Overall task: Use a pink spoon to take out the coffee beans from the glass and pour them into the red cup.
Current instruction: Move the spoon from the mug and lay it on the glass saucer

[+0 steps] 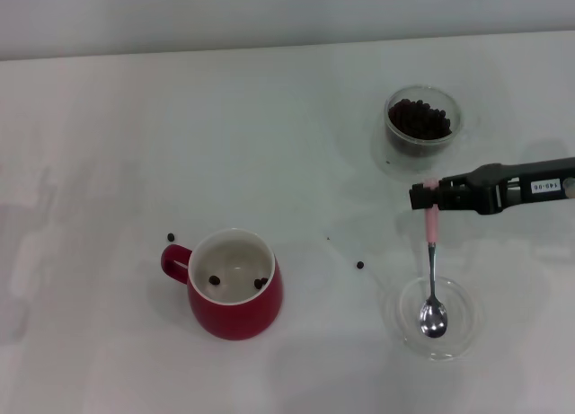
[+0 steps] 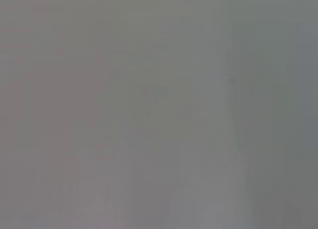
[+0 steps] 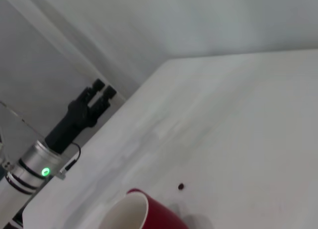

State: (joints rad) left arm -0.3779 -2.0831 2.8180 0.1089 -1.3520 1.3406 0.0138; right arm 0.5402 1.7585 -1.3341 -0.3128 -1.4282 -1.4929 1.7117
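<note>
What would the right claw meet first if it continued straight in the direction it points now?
The right claw, shut on the pink spoon, points toward the robot's left. That line passes above the red cup in the head view, so the way looks free, though height is unclear.

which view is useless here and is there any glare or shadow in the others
Left wrist view: flat grey, nothing readable. Head view: even light, a soft shadow beside the red cup, small highlights on the spoon bowl and the dish rim, and the right gripper grips the spoon handle. Right wrist view: sharp, a green light glowing on the parked left arm.
</note>
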